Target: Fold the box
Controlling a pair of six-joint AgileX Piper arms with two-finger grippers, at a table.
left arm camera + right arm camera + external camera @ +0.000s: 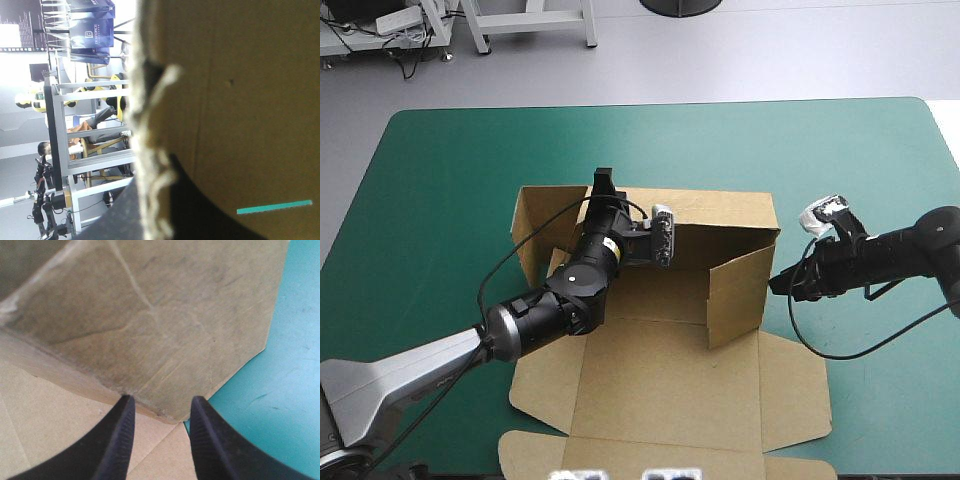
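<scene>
The brown box [660, 385] lies mid-table with its back wall [720, 212], left wall [533, 222] and right wall [741, 292] raised and its lid flat toward the near edge. My left gripper [604, 190] is at the top edge of the back wall near its left corner. In the left wrist view the board's edge [150, 150] runs between the black fingers [200, 200], which are shut on it. My right gripper [780, 282] stands open just outside the right wall [150, 315], its fingertips [127, 412] close to the wall's lower edge, nothing between them.
Teal-green cover [440, 200] lies bare around the box on the left, far and right sides. The lid's side flaps [795, 395] spread flat near the front edge. A black cable loops from the right arm's wrist camera.
</scene>
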